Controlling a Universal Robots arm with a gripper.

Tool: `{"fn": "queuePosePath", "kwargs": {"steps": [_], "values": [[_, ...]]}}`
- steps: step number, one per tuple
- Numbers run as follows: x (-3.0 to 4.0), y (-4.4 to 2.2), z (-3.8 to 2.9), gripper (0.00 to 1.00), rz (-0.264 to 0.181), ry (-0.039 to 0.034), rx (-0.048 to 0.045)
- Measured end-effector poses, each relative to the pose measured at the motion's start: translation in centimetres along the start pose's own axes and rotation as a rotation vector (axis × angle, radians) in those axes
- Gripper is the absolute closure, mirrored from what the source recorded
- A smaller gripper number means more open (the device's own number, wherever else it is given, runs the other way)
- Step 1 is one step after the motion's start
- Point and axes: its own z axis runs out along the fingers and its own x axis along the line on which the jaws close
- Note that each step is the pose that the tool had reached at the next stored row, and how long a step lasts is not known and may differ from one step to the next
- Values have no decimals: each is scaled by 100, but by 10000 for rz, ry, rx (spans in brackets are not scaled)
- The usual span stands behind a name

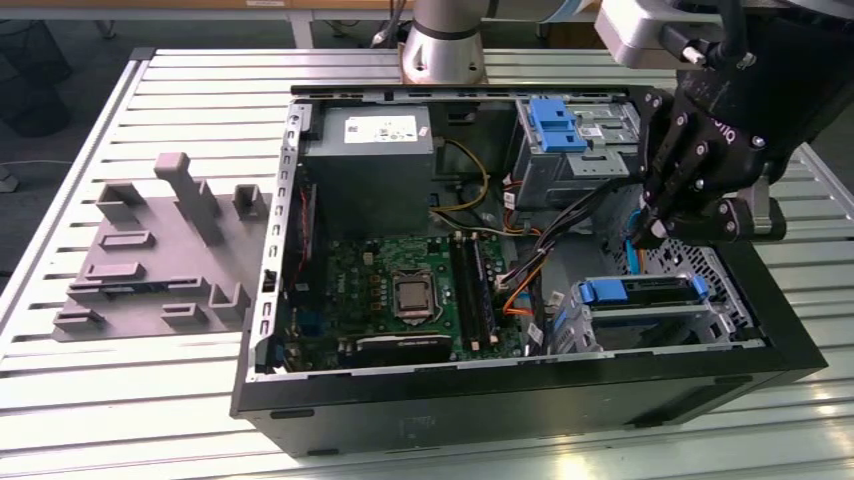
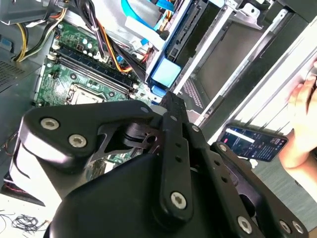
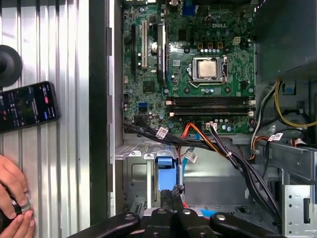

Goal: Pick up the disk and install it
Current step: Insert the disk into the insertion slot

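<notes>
The disk (image 1: 638,292) lies in the drive cage at the case's near corner on the exterior view's right, its blue rails and a dark edge showing. In the first wrist view its blue end (image 3: 166,171) sits in the cage slot. In the second wrist view a blue end (image 2: 166,72) shows past the fingertips. My black gripper (image 1: 650,232) hangs just above and behind that cage, fingers together with nothing visible between them. Both wrist views show the gripper (image 3: 170,194) (image 2: 171,97) shut close over the blue end; I cannot tell whether it touches.
The open computer case (image 1: 267,300) holds a motherboard (image 1: 400,290), a grey power supply box (image 1: 367,150), cable bundles (image 1: 561,225) and a bare blue bracket (image 1: 554,125). A grey fixture (image 1: 154,250) lies on the slatted table. A phone (image 3: 27,106) and a person's hand (image 3: 12,196) rest beside the case.
</notes>
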Motion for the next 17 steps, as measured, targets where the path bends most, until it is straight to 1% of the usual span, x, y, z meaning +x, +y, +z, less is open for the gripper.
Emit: {"fn": "queuePosePath", "kwargs": {"steps": [3, 17], "values": [[0, 0, 5, 89, 0, -1, 1], [-7, -3, 249, 89, 0, -1, 12]]}}
